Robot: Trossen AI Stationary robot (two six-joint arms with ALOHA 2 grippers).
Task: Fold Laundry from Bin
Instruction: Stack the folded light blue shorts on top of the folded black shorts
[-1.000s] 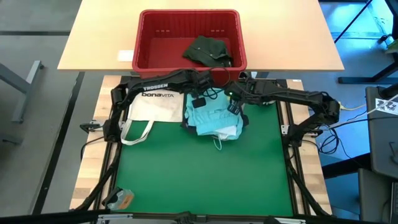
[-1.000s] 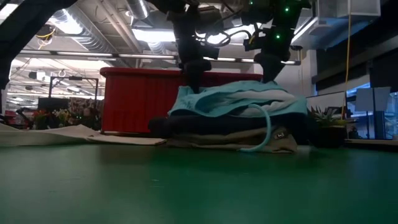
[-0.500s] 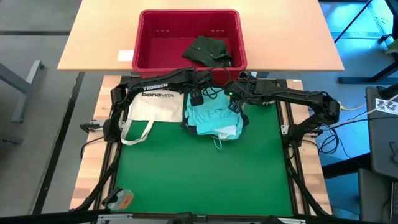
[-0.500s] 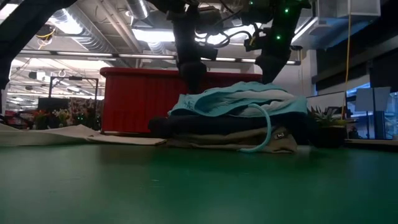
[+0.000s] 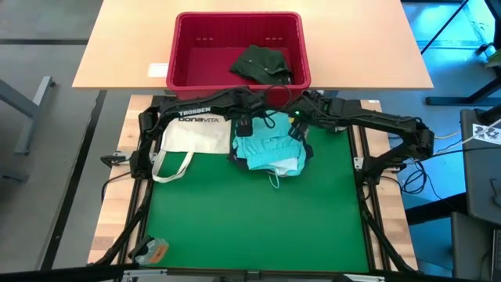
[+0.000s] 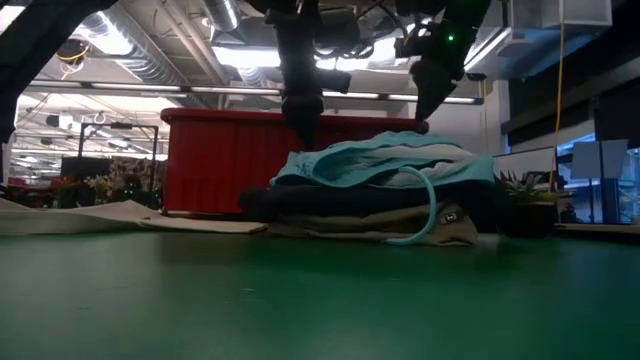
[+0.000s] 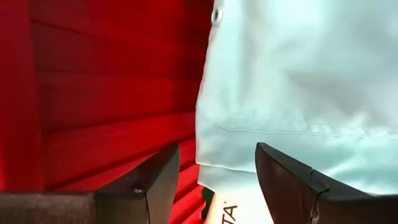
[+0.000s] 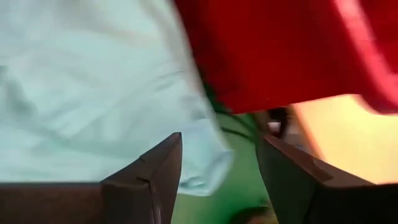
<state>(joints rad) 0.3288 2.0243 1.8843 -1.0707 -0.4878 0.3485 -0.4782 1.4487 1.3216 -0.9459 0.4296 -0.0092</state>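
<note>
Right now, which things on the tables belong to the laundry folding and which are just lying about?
Job: light turquoise cloth garment topping the folded pile; dark green garment in the red slotted plastic bin.
Lying about: white bonaVITA tote bag; small orange object at the table corner.

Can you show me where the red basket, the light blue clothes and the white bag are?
red basket [image 5: 238, 17]: high view, on its far rim.
light blue clothes [image 5: 268, 146]: high view, middle of the top garment.
white bag [image 5: 196, 137]: high view, its flat body.
</note>
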